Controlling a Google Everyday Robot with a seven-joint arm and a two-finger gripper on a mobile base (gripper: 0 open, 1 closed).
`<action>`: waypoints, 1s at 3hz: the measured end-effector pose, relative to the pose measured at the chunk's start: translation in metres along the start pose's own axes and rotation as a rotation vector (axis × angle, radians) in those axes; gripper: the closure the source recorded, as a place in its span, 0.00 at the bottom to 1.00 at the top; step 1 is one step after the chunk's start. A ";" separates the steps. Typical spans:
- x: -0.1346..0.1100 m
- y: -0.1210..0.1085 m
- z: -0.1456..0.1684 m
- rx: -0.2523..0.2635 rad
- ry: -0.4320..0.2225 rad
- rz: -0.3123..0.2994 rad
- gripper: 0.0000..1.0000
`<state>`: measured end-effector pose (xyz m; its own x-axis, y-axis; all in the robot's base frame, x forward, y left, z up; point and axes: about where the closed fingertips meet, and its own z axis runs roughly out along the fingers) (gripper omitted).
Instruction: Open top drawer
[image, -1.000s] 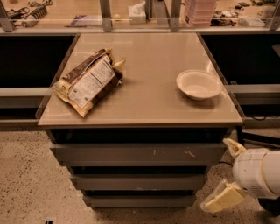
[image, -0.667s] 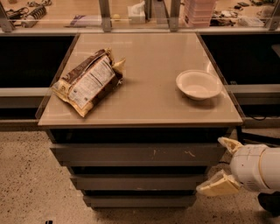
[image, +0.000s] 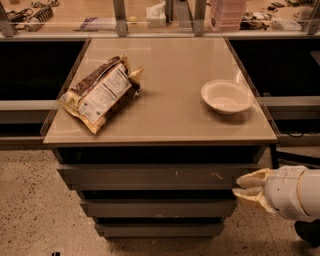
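Poised with pincer (image: 236, 188) closing, empty, beside the right end of the top drawer (image: 155, 176), shut just under the worktop (image: 170, 120); probably placed there to catch the handle-less front's edge.

The tabletop (image: 170, 117) carries a snack bag (image: 100, 95) far upper-left of the low-right gripper (image: 241, 189), and a white bowl (image: 226, 96) above it.

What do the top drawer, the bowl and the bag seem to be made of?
The top drawer is probably painted metal or laminate: matt grey, with pale scratches. The bowl may be plastic or ceramic: smooth white, slight sheen. The snack bag looks like thin plastic or foil film, crinkled and glossy. The gripper, cream and plastic-looking, sits by the drawer's right end, jaws closing.
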<state>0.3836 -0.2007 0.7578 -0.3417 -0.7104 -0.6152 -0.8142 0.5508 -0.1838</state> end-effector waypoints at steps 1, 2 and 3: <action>0.000 0.000 0.000 0.000 0.000 0.000 0.90; 0.004 0.001 0.003 0.046 -0.024 0.004 1.00; 0.014 -0.001 0.016 0.133 -0.082 0.029 1.00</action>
<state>0.3870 -0.2042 0.7370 -0.3199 -0.6581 -0.6815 -0.7335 0.6273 -0.2615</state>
